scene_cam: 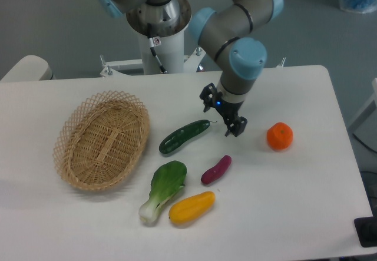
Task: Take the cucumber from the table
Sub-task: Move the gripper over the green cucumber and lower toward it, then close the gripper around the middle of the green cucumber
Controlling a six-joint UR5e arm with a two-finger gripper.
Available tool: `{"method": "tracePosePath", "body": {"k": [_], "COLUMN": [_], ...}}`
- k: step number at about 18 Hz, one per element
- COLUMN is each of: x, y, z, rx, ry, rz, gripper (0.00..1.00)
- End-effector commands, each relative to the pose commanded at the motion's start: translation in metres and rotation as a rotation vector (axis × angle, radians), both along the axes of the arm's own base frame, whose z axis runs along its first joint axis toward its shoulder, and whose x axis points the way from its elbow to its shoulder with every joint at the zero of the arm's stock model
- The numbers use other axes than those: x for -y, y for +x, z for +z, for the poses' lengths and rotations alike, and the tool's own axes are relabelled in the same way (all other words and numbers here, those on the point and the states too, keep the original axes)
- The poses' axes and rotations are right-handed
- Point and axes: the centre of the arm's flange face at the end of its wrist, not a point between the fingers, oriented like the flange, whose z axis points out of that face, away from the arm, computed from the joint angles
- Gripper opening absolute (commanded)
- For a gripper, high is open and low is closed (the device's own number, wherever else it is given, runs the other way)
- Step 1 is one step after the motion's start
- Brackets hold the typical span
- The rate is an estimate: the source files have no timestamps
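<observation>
Here the cucumber [184,137] is seen lying aslant on the tabletop [306,178], right of the basket [102,140] and above the bok choy [163,190]. The pincer [223,117] is held just beside its stem end, fingers spread, nothing gripped. A sweet potato [216,169], a yellow vegetable [192,207] and an orange [279,136] are spread nearby.

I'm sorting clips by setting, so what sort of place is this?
Probably a robotics lab bench, not a kitchen: a robot arm is mounted at a bare white table, with a cucumber, an orange and a wicker basket laid out like test items.
</observation>
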Motion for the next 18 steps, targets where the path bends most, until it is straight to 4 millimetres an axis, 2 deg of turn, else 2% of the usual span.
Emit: {"method": "tracePosePath", "body": {"k": [4,11,13,18], "x": [-0.029,-0.036,-0.044,-0.053], "y": [0.020,0.041,0.049,0.051], "z": [-0.011,-0.028,-0.031,-0.042], "rx": [0.013,0.045,0.036,0.011], "ry": [-0.024,-0.051,-0.048,-0.037], "rz": [0.045,0.038,0.037,0.073], "gripper": [1.00,1.00,1.00,1.00]}}
